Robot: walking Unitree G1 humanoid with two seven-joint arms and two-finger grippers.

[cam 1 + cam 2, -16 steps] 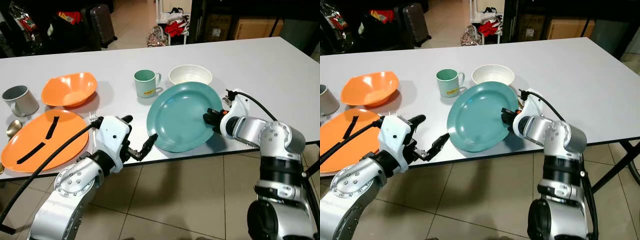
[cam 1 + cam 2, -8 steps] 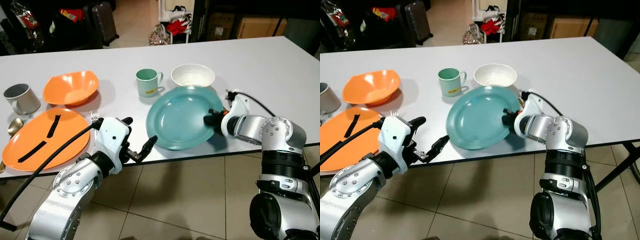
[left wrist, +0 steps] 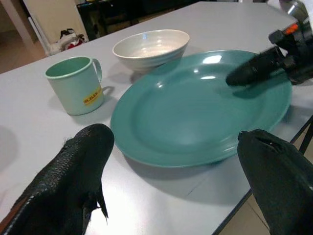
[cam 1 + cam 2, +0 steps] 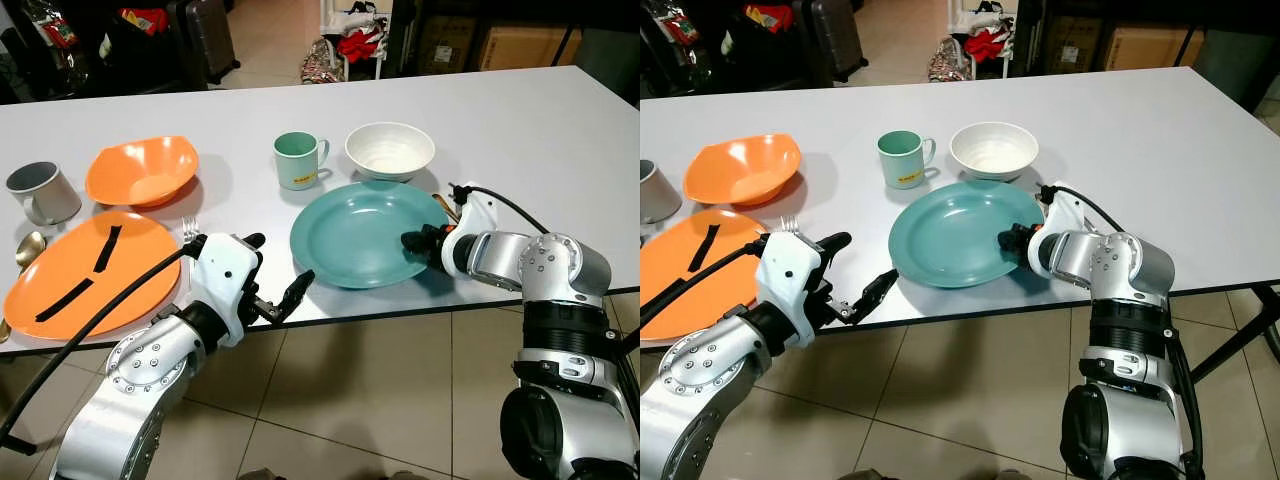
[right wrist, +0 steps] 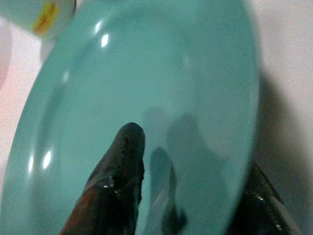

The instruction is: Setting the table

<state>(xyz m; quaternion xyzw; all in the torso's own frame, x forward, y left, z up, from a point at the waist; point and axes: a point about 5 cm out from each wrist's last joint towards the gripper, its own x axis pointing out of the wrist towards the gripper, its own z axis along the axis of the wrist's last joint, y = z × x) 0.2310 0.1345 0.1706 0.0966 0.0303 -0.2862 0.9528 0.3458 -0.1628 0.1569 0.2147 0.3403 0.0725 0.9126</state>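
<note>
A teal plate (image 4: 355, 235) lies nearly flat on the white table (image 4: 520, 130), near its front edge. My right gripper (image 4: 415, 242) is shut on the plate's right rim. One finger (image 5: 122, 166) rests on the plate's upper face and the other sits under the rim. My left gripper (image 4: 273, 268) hovers open at the table's front edge, just left of the plate and clear of it. Its two black fingers (image 3: 73, 181) frame the plate (image 3: 195, 107) in the left wrist view, with nothing between them.
Behind the plate stand a green mug (image 4: 297, 160) and a white bowl (image 4: 390, 150). To the left are an orange bowl (image 4: 140, 172), an orange plate (image 4: 130, 275) bearing black strips, a fork (image 4: 188, 232), a grey mug (image 4: 40, 192) and a gold spoon (image 4: 28, 250).
The teal plate, tilted up towards me a second ago, has come down nearly flat in my right gripper's hold. The left gripper has held still. The camera has shifted slightly.
</note>
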